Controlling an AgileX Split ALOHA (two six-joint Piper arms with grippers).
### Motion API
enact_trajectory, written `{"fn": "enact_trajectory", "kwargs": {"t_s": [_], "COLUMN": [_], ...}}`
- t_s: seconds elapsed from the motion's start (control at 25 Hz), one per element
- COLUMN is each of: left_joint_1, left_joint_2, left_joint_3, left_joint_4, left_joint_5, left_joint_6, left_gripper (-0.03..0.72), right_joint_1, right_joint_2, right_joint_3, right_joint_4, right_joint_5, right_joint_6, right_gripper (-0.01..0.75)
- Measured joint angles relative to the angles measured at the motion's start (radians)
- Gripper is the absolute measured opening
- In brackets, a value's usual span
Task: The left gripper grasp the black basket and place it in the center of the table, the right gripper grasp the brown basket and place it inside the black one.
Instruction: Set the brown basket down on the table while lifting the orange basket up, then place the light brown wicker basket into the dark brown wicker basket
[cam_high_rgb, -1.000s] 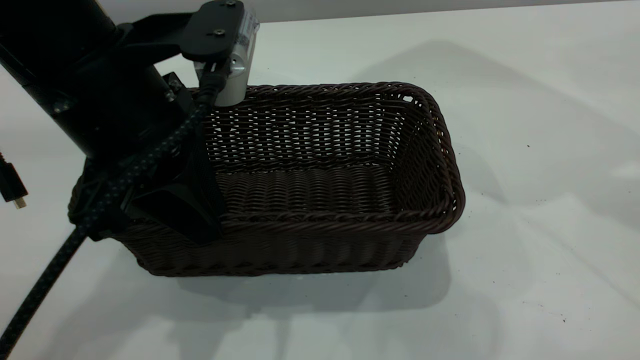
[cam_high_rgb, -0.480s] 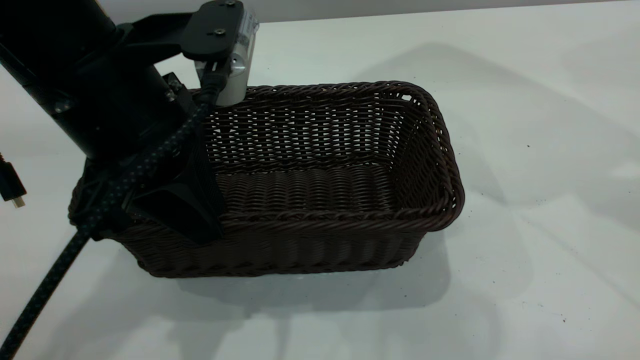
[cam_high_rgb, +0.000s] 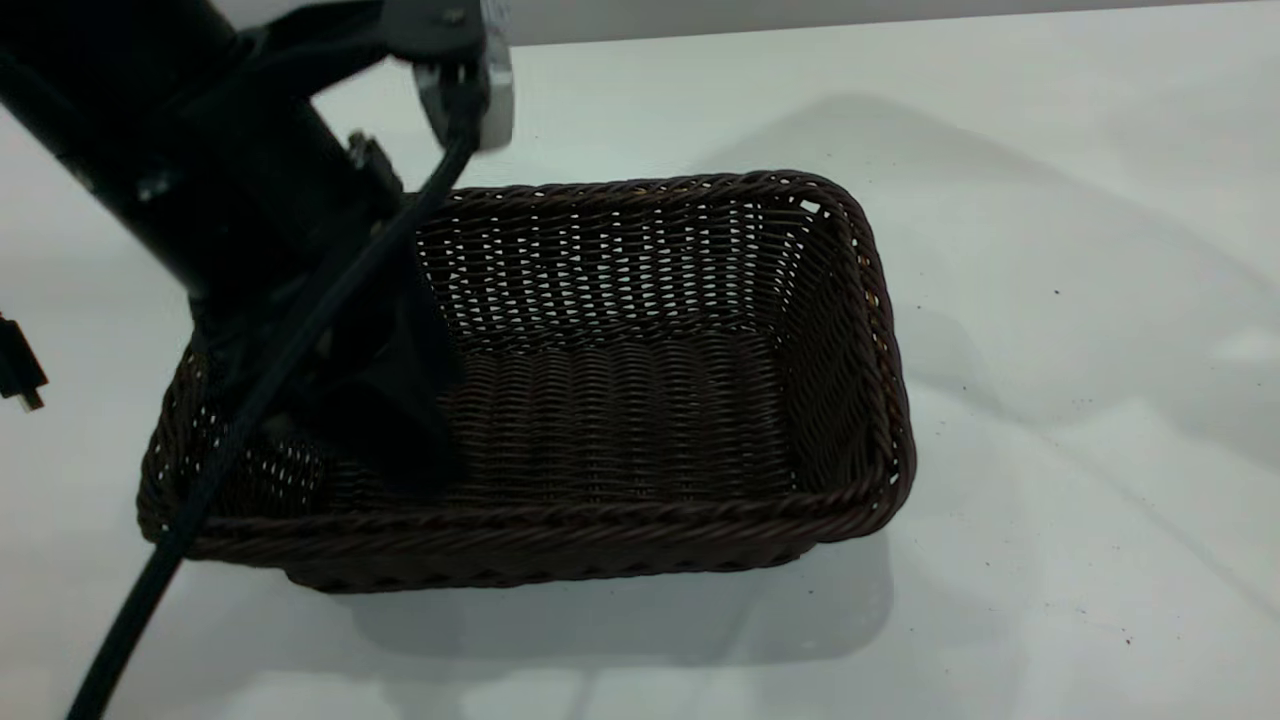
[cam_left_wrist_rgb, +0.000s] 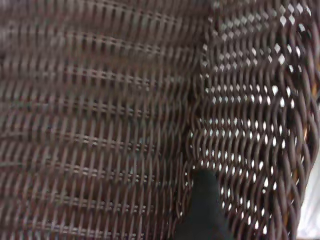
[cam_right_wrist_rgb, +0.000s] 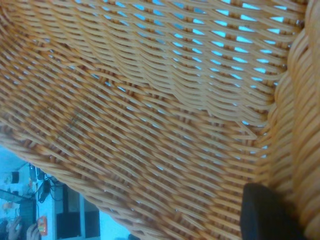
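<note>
Dark brown-black wicker basket now sits lower, flatter on white table vs 0.5 s ago; left gripper inside it, finger spread can't tell. Placement looks done; orange-tan wicker basket next.

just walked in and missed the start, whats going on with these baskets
The left gripper is down inside the black basket at its left end; the basket sits flat on the white table. Whether its jaws are closed on the wall can't be seen. The right wrist camera is filled with the brown basket, with lit background showing through its weave, and one finger of the right gripper beside its braided rim. That basket isn't in the exterior view, so it's not yet inside the black one.
</note>
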Motion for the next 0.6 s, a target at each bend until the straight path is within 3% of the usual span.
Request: {"fn": "enact_trajectory", "kwargs": {"t_s": [0.36, 0.6], "left_joint_1": [0.000, 0.000], "left_joint_2": [-0.250, -0.502], "left_joint_3": [-0.048, -0.048], "left_joint_4": [-0.022, -0.015], "left_joint_5": [0.027, -0.077], "left_joint_6": [-0.002, 0.008], "left_gripper": [0.520, 0.520], "right_joint_1": [0.004, 0.024], "right_joint_2": [0.039, 0.116], "right_joint_3": [-0.105, -0.118], "right_joint_4": [-0.143, -0.189], "right_joint_5": [0.036, 0.152], "right_joint_6": [0.085, 0.093], "right_gripper": [0.106, 0.106]}}
